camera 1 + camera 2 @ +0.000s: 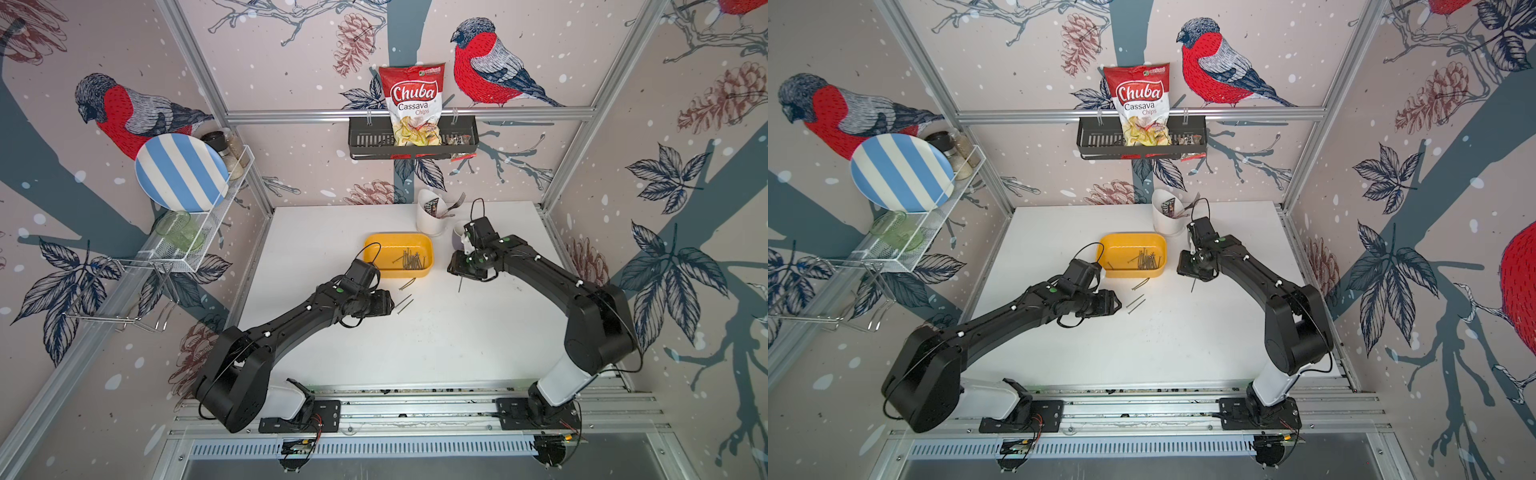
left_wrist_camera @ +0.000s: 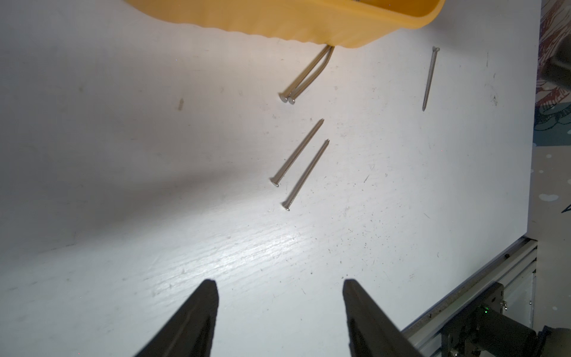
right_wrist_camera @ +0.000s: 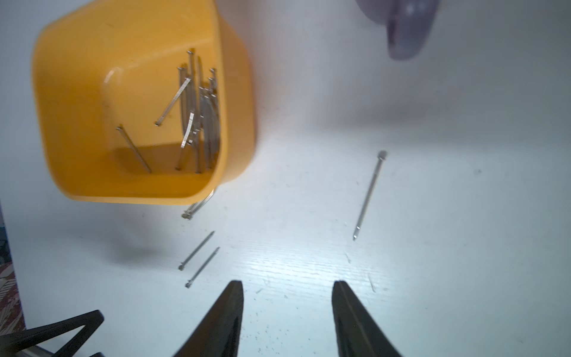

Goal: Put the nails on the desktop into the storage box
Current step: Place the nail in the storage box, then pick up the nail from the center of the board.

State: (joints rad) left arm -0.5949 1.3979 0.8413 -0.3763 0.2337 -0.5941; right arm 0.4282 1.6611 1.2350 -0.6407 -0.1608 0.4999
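Bird-and-pinecone walls stood on three sides, around a scuffed white desktop (image 1: 415,353) with an aluminium frame at its edge.

Most of the nails (image 1: 409,259) lay in the storage box (image 1: 405,272), heaped toward its 3 o'clock end. We counted five out on the desktop:
- A touching pair (image 1: 407,284) lay at the box's 6 o'clock wall, tips hidden under its rim.
- A parallel pair (image 1: 404,304) lay near them, further toward 6 o'clock.
- A lone nail (image 1: 460,284) lay off the box's 4 o'clock corner.

Left gripper (image 2: 279,284): fingers spread, nothing between them, low over the desktop. In both top views the parallel pair sat just at its 3 o'clock, heads nearest it. The long axis ran from about 7:30 to 1:30. We judged the left arm the nearer. The shafts lay roughly along its reach, so the fingers would close across them.

Right gripper (image 3: 287,282): fingers parted, empty. The lone nail lay just at its 6 o'clock, axis near 12-to-6. We judged that one the right arm's.

A lilac mug (image 3: 404,31) and a white cutlery holder (image 1: 430,218) stood toward 12 o'clock, apart from every loose nail.
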